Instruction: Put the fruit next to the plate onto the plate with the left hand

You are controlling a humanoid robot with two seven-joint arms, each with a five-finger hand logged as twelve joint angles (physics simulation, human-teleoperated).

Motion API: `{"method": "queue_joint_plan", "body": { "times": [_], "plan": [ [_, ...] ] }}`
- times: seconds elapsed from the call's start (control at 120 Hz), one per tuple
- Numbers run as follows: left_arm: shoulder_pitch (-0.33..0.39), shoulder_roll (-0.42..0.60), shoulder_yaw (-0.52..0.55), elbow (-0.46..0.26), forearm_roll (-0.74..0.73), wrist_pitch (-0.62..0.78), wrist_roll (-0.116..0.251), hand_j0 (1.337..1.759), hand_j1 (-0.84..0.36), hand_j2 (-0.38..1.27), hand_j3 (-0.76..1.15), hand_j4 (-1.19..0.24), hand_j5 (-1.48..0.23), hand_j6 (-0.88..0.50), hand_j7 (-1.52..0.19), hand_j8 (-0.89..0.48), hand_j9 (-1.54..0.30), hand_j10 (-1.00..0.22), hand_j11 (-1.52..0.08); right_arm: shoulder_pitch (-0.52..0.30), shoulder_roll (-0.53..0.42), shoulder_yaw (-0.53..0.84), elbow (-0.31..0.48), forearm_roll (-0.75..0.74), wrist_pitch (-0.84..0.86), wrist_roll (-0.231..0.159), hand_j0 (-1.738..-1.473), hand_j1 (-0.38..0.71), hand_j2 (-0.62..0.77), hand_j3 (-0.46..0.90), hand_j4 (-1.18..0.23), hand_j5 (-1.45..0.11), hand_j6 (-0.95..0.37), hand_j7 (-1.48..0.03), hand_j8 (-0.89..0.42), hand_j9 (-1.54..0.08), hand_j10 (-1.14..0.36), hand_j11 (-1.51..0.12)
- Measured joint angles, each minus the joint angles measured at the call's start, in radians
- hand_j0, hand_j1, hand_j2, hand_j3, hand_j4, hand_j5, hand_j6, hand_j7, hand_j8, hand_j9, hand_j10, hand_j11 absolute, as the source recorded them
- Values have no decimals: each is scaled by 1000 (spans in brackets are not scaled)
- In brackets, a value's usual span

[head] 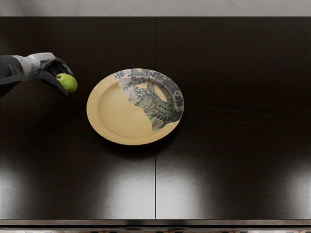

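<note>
Your left hand (51, 72) comes in from the table's (233, 160) left edge, toward the far side, and its dark fingers are closed around the fruit (67, 82), which is small and green and sticks out at the fingertips on the side facing the plate (109, 109). The fruit sits to the left of the plate, near its rim but clearly apart from it, and nothing lies on the plate yet. From this view you cannot tell whether the fruit is clear of the table or resting on it. I judge that the grasp is made and the carry is the step in hand. Your next move calls for enough height to clear the plate's raised rim, then a short travel toward the table's middle until the fruit is over the plain yellow part of the plate. Lower it before you loosen the fingers, because a round fruit let go from above may roll off. The right arm is out of sight.
</note>
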Motion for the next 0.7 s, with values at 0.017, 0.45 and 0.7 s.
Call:
{"method": "queue_joint_plan", "body": {
  "times": [0.017,0.45,0.7],
  "plan": [
    [-1,-1,-4,0,0,-5,0,1655,-365,454,0,-532,-967,-370,-936,-429,-947,-697,-951,0,0,0,0,0,0,0,-1658,-349,0,0,0,0,0,0,0,0,0,0],
    [19,-58,-110,2,-4,-57,-3,1655,-368,464,0,-538,-956,-372,-930,-437,-943,-694,-948,0,0,0,0,0,0,0,-1658,-349,0,0,0,0,0,0,0,0,0,0],
    [61,-136,-148,15,-5,-53,-4,1655,-374,490,0,-536,-961,-370,-930,-434,-943,-693,-949,0,0,0,0,0,0,0,-1658,-349,0,0,0,0,0,0,0,0,0,0]
  ]
}}
